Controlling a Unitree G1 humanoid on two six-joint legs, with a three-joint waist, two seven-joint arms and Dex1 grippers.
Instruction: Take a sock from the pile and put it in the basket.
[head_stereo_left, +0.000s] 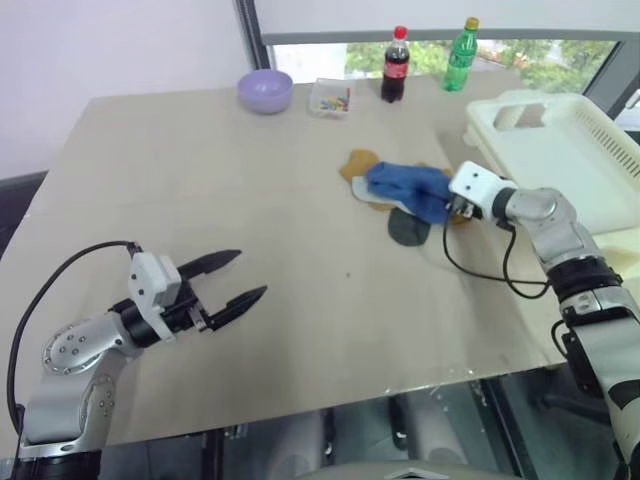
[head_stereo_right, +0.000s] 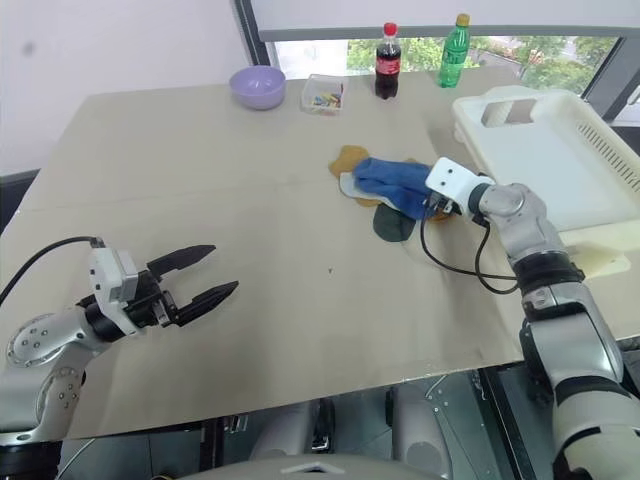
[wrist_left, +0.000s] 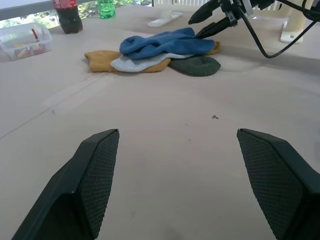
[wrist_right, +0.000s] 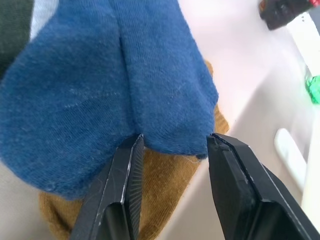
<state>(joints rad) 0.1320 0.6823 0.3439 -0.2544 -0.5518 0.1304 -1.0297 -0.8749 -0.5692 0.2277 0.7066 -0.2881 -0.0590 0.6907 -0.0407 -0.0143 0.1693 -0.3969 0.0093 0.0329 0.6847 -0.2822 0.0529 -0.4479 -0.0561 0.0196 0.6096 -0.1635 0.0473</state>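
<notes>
The pile lies on the table right of centre: mustard-yellow, light grey and dark green socks under one royal-blue one. The blue sock lies on top of the pile. My right gripper is at the pile's right end, open, with one finger on each side of that sock's rounded end, over mustard fabric. The cream-white basket stands at the table's right edge, just beyond my right arm. My left gripper hovers open and empty over the bare table at front left, far from the pile.
Along the back edge stand a lilac bowl, a small clear box, a cola bottle and a green bottle. A black cable hangs from my right wrist over the table. The table's front edge is close.
</notes>
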